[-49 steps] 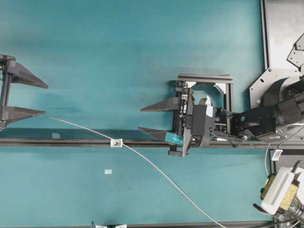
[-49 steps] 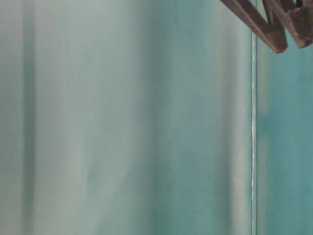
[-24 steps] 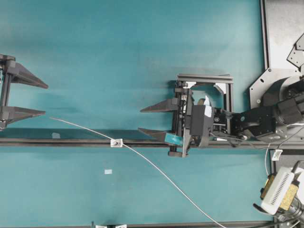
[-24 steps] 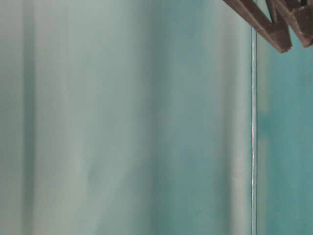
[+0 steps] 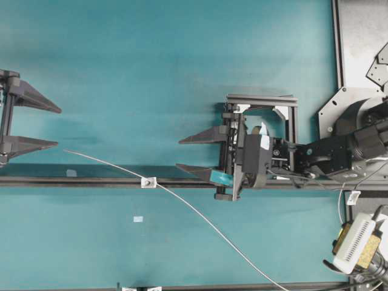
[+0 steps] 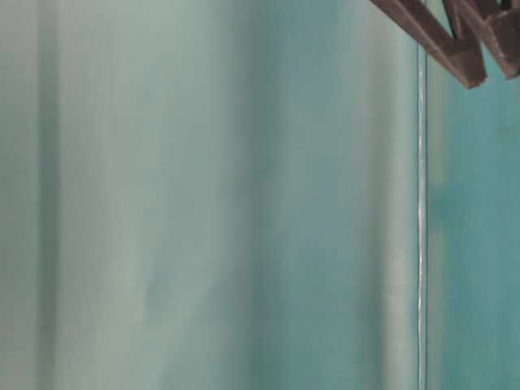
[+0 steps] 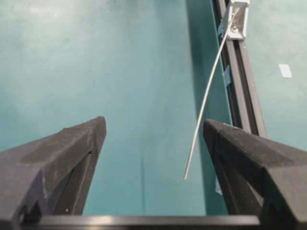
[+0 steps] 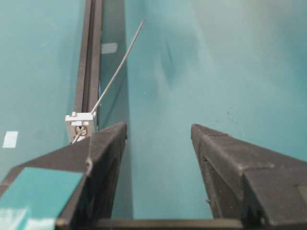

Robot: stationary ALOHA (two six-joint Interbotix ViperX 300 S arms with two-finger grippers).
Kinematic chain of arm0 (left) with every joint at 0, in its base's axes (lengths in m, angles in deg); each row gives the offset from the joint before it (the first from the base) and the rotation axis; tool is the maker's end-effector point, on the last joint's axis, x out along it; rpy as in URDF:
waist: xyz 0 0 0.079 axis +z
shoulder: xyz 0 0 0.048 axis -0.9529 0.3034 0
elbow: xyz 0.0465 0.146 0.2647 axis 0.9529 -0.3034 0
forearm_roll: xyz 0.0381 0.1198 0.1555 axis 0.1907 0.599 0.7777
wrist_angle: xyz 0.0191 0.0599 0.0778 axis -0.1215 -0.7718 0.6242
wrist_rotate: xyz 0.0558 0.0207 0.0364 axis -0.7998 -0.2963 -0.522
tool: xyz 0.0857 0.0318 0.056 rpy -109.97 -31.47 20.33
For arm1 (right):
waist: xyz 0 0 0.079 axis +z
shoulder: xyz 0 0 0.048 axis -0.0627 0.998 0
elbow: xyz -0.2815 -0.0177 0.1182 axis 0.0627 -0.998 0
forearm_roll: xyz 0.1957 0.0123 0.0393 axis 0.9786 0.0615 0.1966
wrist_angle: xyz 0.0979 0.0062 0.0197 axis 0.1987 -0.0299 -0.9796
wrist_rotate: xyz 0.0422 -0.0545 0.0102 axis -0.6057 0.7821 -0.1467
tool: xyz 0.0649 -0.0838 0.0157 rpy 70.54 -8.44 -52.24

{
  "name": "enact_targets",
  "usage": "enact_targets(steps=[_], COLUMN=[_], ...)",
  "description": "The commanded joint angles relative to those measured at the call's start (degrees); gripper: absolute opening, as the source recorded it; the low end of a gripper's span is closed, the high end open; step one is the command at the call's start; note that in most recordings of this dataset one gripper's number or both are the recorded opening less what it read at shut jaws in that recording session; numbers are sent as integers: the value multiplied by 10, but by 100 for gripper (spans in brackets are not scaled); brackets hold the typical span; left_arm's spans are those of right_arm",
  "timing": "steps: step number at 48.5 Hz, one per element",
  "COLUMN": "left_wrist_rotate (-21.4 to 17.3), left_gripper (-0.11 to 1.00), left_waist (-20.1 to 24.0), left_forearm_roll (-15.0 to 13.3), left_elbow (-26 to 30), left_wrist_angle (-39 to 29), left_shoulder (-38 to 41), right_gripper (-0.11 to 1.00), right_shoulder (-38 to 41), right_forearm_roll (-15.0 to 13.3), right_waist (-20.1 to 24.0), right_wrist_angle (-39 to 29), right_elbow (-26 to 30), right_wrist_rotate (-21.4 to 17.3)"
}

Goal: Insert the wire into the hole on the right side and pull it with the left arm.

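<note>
Though the table-level view is a teal blur, the wire (image 5: 200,216) visibly passes through the hole (image 5: 147,181), its lower end cut off, both left gripper (image 5: 54,127) and right gripper (image 5: 180,152) spread empty.

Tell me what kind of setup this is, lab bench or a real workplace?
Looks like a robotics lab bench: a plain teal tabletop, a black rail carrying a small block with a thin wire threaded through, and two arms' open grippers facing each other.
</note>
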Motion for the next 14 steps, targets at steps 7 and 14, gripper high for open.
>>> enact_targets(steps=[7, 14], left_wrist_rotate=[0, 0], left_gripper=[87, 87], left_waist=[3, 3], left_forearm_roll=[2, 2], left_elbow=[8, 6], left_wrist_angle=[5, 5], left_shoulder=[-3, -2], right_gripper=[64, 64], right_shoulder=[-7, -7], right_forearm_roll=[0, 0], right_waist=[-1, -1], right_wrist_angle=[3, 2], right_elbow=[11, 11], right_wrist_rotate=[-2, -2])
